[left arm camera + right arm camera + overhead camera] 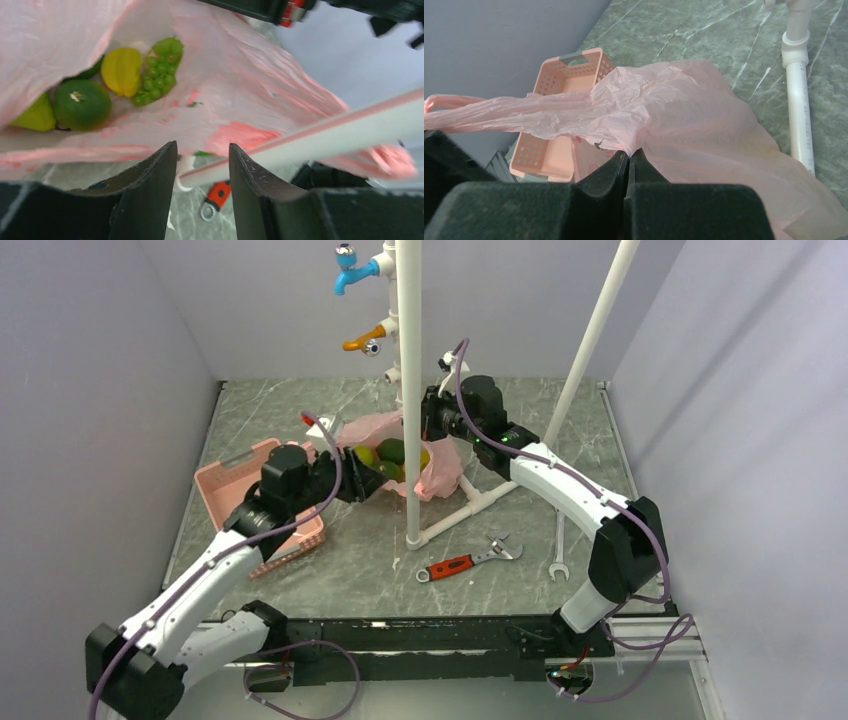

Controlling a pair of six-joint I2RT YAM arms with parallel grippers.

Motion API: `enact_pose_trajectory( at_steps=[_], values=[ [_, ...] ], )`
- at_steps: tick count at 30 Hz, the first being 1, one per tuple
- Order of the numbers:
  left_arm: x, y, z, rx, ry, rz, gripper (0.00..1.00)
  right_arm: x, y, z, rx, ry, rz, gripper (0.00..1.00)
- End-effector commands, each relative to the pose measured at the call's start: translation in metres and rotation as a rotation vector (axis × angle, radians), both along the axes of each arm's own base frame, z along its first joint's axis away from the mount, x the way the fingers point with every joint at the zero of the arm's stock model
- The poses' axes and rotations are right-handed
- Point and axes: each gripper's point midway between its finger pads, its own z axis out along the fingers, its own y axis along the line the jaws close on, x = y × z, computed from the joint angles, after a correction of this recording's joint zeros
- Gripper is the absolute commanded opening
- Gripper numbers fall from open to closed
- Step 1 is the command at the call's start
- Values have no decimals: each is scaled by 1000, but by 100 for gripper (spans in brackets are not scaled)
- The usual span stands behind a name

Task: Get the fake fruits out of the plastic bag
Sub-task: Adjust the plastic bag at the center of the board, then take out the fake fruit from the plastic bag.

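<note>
the left arm (200, 585) extends forward and to the right from its base with the wrist held high. the left gripper (202, 147) has its two dark fingers parted, with a clear gap between the tips and nothing clamped in it. the right arm (570, 490) is bent at the elbow and angled back toward the left, and the right gripper (629, 156) has its fingers pressed together, pinching a fold of the plastic bag (684, 115) right at the tips.
</note>
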Motion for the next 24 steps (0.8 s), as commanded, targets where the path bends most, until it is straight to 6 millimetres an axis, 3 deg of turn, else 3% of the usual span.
enact_pose_trajectory(
  at_steps=[1,3,6,10,15,19,21,24],
  values=[
    [43,1,-3,-1,-68,138,47,-5,2,61,107,-104,14,0],
    [53,2,-32,7,-10,186,48,-6,1,67,117,-113,10,0],
    [58,-1,-91,67,129,204,49,-7,0,75,131,-130,10,0],
    [42,-1,-149,126,266,190,42,-10,-1,81,128,-145,13,0],
    [2,12,-173,143,303,230,45,-13,-3,78,121,-146,19,0],
    [-10,19,-187,174,322,229,48,-16,-2,73,114,-144,40,0],
    [-13,17,-181,182,319,210,50,-20,0,69,107,-134,64,0],
    [-13,9,-148,126,235,158,59,-27,2,66,99,-125,103,0]
  ],
)
